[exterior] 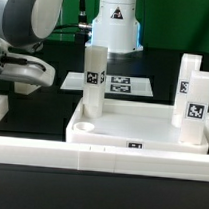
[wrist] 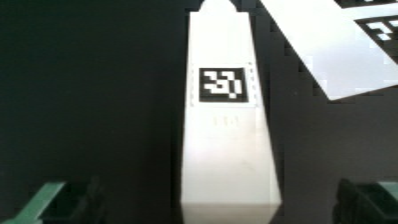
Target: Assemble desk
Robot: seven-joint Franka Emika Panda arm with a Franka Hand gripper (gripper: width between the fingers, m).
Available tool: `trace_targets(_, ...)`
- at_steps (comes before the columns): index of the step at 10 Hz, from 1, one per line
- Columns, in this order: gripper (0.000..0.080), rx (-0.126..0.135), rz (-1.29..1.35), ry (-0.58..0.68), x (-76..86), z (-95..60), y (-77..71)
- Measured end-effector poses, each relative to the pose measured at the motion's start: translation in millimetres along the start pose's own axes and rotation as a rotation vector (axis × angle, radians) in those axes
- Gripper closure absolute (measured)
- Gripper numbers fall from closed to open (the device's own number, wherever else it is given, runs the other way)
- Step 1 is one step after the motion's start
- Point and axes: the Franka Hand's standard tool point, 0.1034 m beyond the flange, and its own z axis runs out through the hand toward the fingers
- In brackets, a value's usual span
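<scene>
The desk top is a white rimmed tray lying flat in the middle of the exterior view. One tagged leg stands upright at its far corner on the exterior view's left. Two more legs stand at its side on the exterior view's right. In the wrist view another white leg with a tag lies lengthwise on the dark table. My gripper is open and straddles its near end, with a dark gap between each fingertip and the leg. In the exterior view the gripper hangs low at the left, its fingertips hard to make out.
The marker board lies flat behind the tray and also shows in the wrist view, beside the lying leg's far end. A long low white border rail runs in front of the tray. A white stand rises at the back.
</scene>
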Motion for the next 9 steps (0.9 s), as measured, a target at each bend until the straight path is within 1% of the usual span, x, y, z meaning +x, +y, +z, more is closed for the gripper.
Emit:
trace_targets(1, 0.015, 0.001, 0.003, -0.006, -0.3, 0.9, -0.8)
trace_targets(2, 0.015, 0.006, 0.016, -0.051, -3.0, 5.4, -4.6)
trace_targets(3, 0.015, 0.003, 0.017, -0.069, -0.5, 8.2, -5.2)
trace_targets(4, 0.015, -0.004, 0.016, -0.053, 3.0, 7.7, -4.8)
trace_targets(7, 0.015, -0.014, 0.01, -0.032, 10.3, 12.1, -5.5)
trace_targets(8, 0.0246, -0.014, 0.01, -0.03, 11.0, 13.1, -5.2)
trace_targets(9, 0.0246, -0.014, 0.009, -0.03, 11.1, 13.5, -5.7)
